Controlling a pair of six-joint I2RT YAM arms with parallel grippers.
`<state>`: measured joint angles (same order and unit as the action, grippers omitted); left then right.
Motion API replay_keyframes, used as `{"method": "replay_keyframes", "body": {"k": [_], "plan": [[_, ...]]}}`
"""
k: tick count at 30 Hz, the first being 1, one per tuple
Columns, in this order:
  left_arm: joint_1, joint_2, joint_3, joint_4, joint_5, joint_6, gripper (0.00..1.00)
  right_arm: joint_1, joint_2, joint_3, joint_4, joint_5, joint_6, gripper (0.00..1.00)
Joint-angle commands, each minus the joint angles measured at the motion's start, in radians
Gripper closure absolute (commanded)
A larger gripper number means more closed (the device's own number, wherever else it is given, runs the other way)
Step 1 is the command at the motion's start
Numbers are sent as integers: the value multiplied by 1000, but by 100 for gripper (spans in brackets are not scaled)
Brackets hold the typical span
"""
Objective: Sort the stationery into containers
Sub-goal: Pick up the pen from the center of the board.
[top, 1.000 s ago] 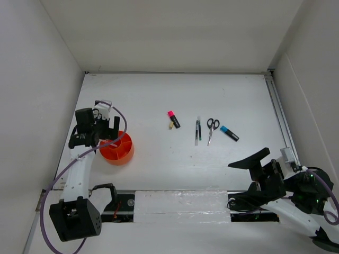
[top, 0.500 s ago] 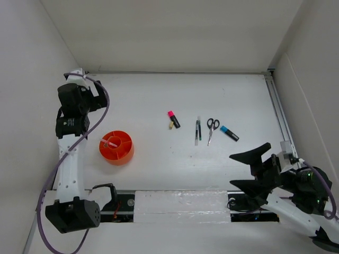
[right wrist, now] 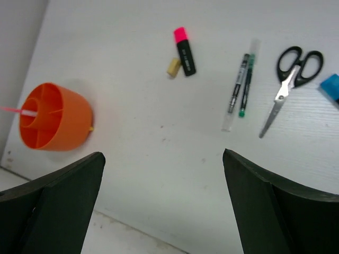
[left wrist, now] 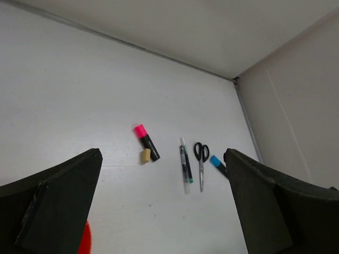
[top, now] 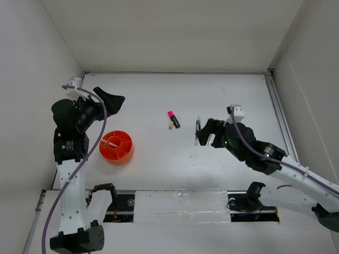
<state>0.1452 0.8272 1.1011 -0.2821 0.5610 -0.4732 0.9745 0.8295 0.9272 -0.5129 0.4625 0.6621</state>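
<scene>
**Both grippers open and empty, one pen in the cup**

We see the small round orange plastic cup [top: 126,157] with inner dividers standing on the white bench [top: 159,169]. The thin pink pen [top: 109,143] sits inside the cup, leaning, one end poking past the rim. We can't tell which divider slot it is in.

Everything else lies flat on the bench, well apart from the cup on its right:
- The pink-capped black highlighter [right wrist: 185,52] is nearest.
- The small tan-pink eraser [right wrist: 173,66] is just beside the highlighter on the cup side, maybe touching.
- Further from the cup, in a row, lie the two dark pens [right wrist: 237,87], the black-handled scissors [right wrist: 280,91] and the blue-capped black marker [right wrist: 332,86]. The marker is cut off at the wrist view's edge.

Left gripper [left wrist: 162,164]: jaws spread wide, nothing between them, raised above the bench beyond the cup.

Right gripper [right wrist: 162,159]: jaws equally wide, nothing held. It hovers to the cup's right, over the dark pens in the top view, hiding the scissors and marker there.
</scene>
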Motion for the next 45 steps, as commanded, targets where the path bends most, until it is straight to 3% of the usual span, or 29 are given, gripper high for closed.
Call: {"method": "replay_keyframes", "body": {"k": [1, 4, 7, 9, 11, 12, 14, 19, 24, 28, 37, 45], "plan": [[1, -83, -46, 36, 28, -177, 0, -109, 31, 76, -9, 30, 42, 1], [-57, -201, -73, 84, 39, -159, 0, -201, 52, 65, 11, -60, 21, 1], [-218, -293, -116, 58, -145, -95, 0, -281, 53, 22, 53, -126, -27, 1], [-320, -332, -128, 25, -356, -47, 0, -354, 106, 22, 83, -212, -48, 5], [-453, -394, -139, -17, -487, -7, 0, -384, 227, 44, 94, -248, -83, 17], [-493, -419, -139, -17, -586, 26, 0, -395, 270, 59, 103, -257, -94, 32], [-571, -522, -182, -41, -662, 36, 0, -407, 401, 108, 103, -257, -119, 44], [-581, -688, -284, -28, -664, 45, 0, -442, 629, 212, 103, -248, -171, 42], [-581, -490, -236, -89, -687, 35, 0, -451, 802, 308, 93, -248, -183, 44], [-581, -436, -236, -80, -636, 44, 0, -451, 898, 332, 111, -237, -183, 45], [-581, -517, -264, -80, -659, 35, 0, -481, 944, 269, 145, -246, -193, 49], [-581, -478, -264, -80, -659, 35, 0, -481, 962, 214, 186, -265, -193, 52]]}}
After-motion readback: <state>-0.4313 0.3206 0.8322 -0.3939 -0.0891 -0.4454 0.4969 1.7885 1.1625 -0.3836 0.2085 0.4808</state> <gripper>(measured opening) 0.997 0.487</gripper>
